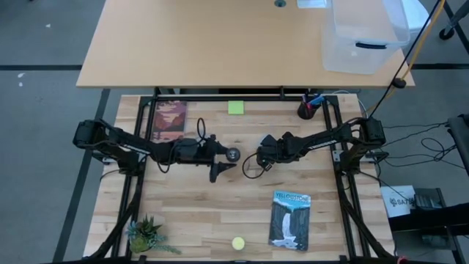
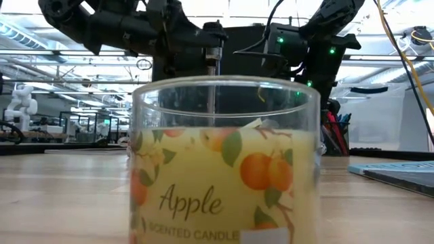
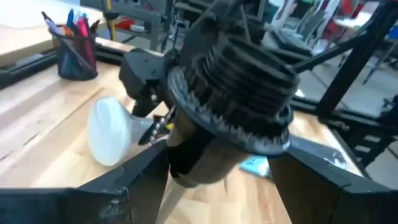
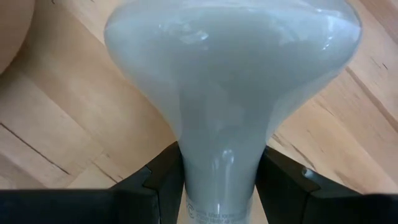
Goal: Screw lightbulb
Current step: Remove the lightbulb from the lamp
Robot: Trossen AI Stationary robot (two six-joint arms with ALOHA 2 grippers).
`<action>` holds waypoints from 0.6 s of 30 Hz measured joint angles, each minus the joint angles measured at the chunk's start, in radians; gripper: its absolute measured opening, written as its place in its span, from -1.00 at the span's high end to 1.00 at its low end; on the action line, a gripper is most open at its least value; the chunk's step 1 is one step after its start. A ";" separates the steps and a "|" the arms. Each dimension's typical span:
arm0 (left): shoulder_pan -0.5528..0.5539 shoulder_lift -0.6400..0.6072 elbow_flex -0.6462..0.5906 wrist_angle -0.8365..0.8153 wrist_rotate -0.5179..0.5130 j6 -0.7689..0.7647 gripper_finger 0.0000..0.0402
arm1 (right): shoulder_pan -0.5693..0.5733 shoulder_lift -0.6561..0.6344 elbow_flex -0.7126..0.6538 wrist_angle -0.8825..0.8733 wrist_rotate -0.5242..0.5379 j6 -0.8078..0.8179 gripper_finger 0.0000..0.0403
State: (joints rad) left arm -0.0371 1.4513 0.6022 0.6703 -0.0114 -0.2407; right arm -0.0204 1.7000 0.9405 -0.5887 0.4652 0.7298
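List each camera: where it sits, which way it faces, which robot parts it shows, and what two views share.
High view: overhead, facing straight down; both arms meet mid-table, left pincer, right pincer.
Low view: tabletop height, facing level; an Apple candle jar fills it, arms above.
Left wrist view: on the left arm, facing a black socket; own fingers low.
Right wrist view: on the right arm; own fingers clamp the lightbulb.
Shared: both wrist views show the lightbulb.

Bright even overhead light, soft shadows; glare on lightbulb (image 4: 230,81); candle jar (image 2: 224,163) blurry up close.
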 joint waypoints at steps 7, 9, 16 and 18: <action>0.029 0.001 -0.002 0.006 -0.098 0.052 -0.35 | -0.006 0.000 0.000 -0.012 0.000 -0.008 0.18; 0.034 0.001 -0.002 0.006 -0.068 0.044 -0.35 | -0.006 0.000 0.000 -0.021 0.000 -0.009 0.18; 0.020 -0.072 -0.001 -0.232 -0.075 0.047 -0.34 | -0.022 0.000 0.000 -0.045 0.000 -0.021 0.18; 0.020 -0.111 -0.002 -0.332 -0.104 0.047 -0.34 | -0.030 0.000 0.000 -0.045 0.000 -0.032 0.18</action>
State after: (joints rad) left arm -0.0174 1.3408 0.5999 0.3380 -0.1152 -0.1936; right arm -0.0502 1.7000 0.9405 -0.6334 0.4652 0.6978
